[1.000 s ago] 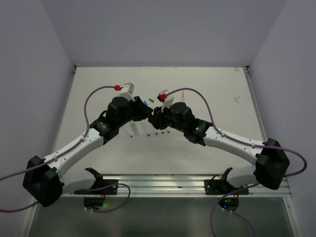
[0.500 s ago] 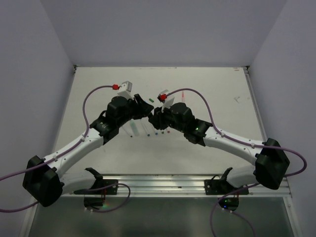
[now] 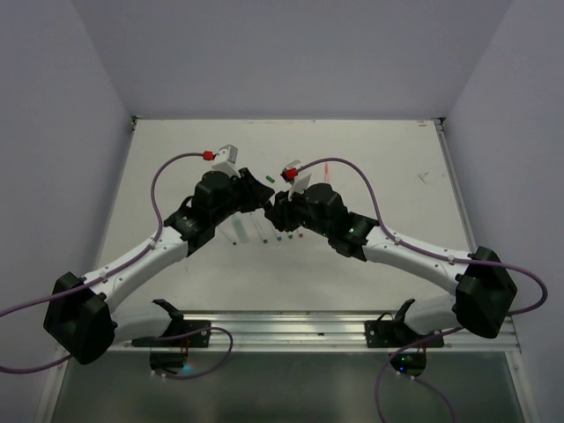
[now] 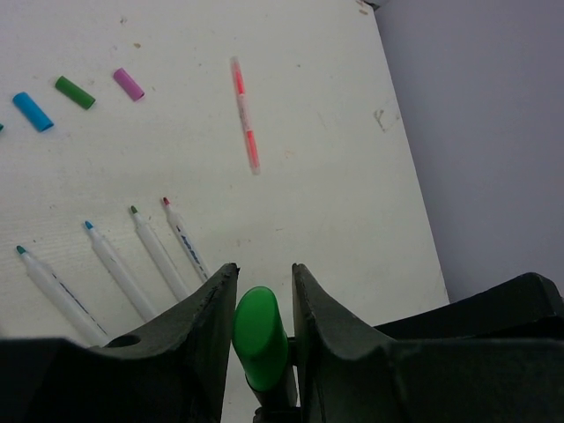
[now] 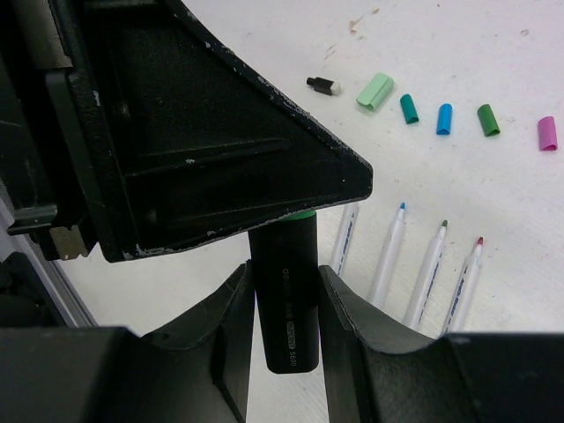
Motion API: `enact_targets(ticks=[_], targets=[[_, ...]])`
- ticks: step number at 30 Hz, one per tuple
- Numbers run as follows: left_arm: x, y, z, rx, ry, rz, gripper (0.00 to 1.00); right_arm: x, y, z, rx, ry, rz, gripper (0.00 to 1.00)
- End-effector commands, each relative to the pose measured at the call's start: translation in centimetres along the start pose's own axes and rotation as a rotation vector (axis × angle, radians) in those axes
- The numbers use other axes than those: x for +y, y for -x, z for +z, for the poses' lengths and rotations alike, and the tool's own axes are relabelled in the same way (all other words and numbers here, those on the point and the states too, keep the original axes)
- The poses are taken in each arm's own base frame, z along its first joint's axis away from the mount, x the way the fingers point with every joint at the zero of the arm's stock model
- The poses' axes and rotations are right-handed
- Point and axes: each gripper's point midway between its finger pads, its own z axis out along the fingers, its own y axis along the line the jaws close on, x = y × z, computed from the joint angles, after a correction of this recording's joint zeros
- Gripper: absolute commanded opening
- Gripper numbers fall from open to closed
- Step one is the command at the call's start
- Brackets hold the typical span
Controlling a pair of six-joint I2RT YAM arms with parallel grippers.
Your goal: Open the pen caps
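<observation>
My left gripper [image 4: 263,275] is shut on the bright green cap [image 4: 257,333] of a chunky black highlighter. My right gripper [image 5: 284,284] is shut on the black highlighter body [image 5: 285,300], and the cap's green rim just shows under the left gripper's fingers [image 5: 203,132]. In the top view the two grippers [image 3: 258,197] [image 3: 276,204] meet at mid table. Loose caps lie on the table: pale green [image 5: 375,91], teal [image 5: 409,108], blue [image 5: 444,118], dark green [image 5: 487,120] and magenta [image 5: 547,133]. The blue [image 4: 33,111], dark green [image 4: 75,92] and magenta [image 4: 129,84] caps also show in the left wrist view.
Several uncapped white pen barrels [image 5: 429,264] lie side by side under the grippers, also in the left wrist view [image 4: 115,273]. A pink pen [image 4: 245,115] lies alone farther out. A small black and white piece [image 5: 323,85] lies beside the pale green cap. White walls enclose the table [image 3: 397,150].
Almost nothing. The left arm has shifted very slightly. Both grippers stay together on the highlighter.
</observation>
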Motion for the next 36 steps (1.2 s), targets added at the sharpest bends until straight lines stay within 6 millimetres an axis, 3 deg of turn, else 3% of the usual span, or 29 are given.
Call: enact_targets(ticks=[1, 5, 8, 13, 19, 21, 23, 24, 26, 27, 36], targets=[[-1.3, 1.3, 0.1, -0.044, -0.038, -0.017, 0.34, 0.6, 1.4, 0.1, -0.056, 0.021, -0.012, 0.0], [-1.3, 1.6, 0.1, -0.054, -0.033, -0.013, 0.19, 0.6, 1.2, 0.1, -0.051, 0.021, -0.013, 0.0], [-1.4, 1.9, -0.1, -0.066, -0.039, 0.002, 0.0, 0.6, 0.8, 0.1, -0.04, 0.025, -0.017, 0.05], [-2.0, 2.9, -1.3, -0.095, -0.062, 0.083, 0.0, 1.3, 0.2, -0.6, -0.007, 0.071, -0.029, 0.36], [-3.9, 3.2, -3.8, -0.113, -0.202, 0.217, 0.0, 1.6, 0.3, -2.3, -0.009, 0.163, -0.022, 0.57], [-4.3, 3.7, -4.6, -0.133, -0.252, 0.247, 0.0, 1.9, 0.6, -2.9, -0.02, 0.212, -0.009, 0.59], [-4.6, 2.9, -5.2, -0.096, -0.329, 0.262, 0.0, 2.2, 1.1, -3.5, -0.04, 0.278, 0.001, 0.61], [-4.7, 3.8, -5.6, -0.122, -0.355, 0.261, 0.0, 2.3, 1.6, -3.9, -0.055, 0.299, 0.018, 0.61], [-4.8, 3.2, -6.2, -0.089, -0.427, 0.265, 0.0, 2.6, 2.5, -4.5, -0.08, 0.37, 0.027, 0.63], [-4.8, 4.0, -6.6, -0.114, -0.442, 0.263, 0.0, 2.7, 2.8, -4.6, -0.084, 0.388, 0.029, 0.63], [-6.7, 3.4, -7.6, -0.096, -0.596, 0.275, 0.0, 5.3, 4.3, -4.8, -0.086, 0.549, 0.004, 0.64]])
